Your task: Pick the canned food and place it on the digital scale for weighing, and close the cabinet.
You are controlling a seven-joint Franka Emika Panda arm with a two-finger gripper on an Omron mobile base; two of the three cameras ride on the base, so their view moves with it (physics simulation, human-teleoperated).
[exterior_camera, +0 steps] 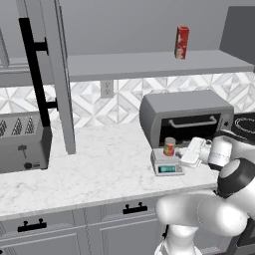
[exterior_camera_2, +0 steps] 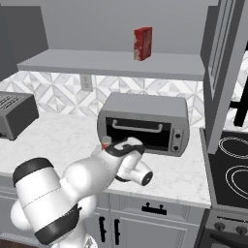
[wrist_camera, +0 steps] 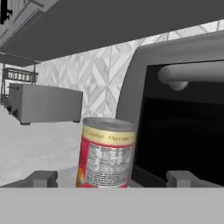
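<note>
The canned food (exterior_camera: 170, 147), a short red and yellow can with a tan top, stands upright on the digital scale (exterior_camera: 167, 164), whose teal display faces the counter's front edge. My gripper (exterior_camera: 182, 153) is level with the can, just to its right. In the hand view the can (wrist_camera: 107, 155) sits between my two spread fingertips (wrist_camera: 43, 178), with a gap on each side, so the gripper (wrist_camera: 113, 179) is open. The cabinet door (exterior_camera: 60, 74) with its long black handle (exterior_camera: 34, 69) stands swung open over the counter.
A grey toaster oven (exterior_camera: 187, 117) stands directly behind the scale. A red box (exterior_camera: 182, 42) rests on the open shelf above. A toaster (exterior_camera: 22, 142) sits far left. A stove top (exterior_camera_2: 232, 169) and another open cabinet door (exterior_camera_2: 223, 72) are on the right.
</note>
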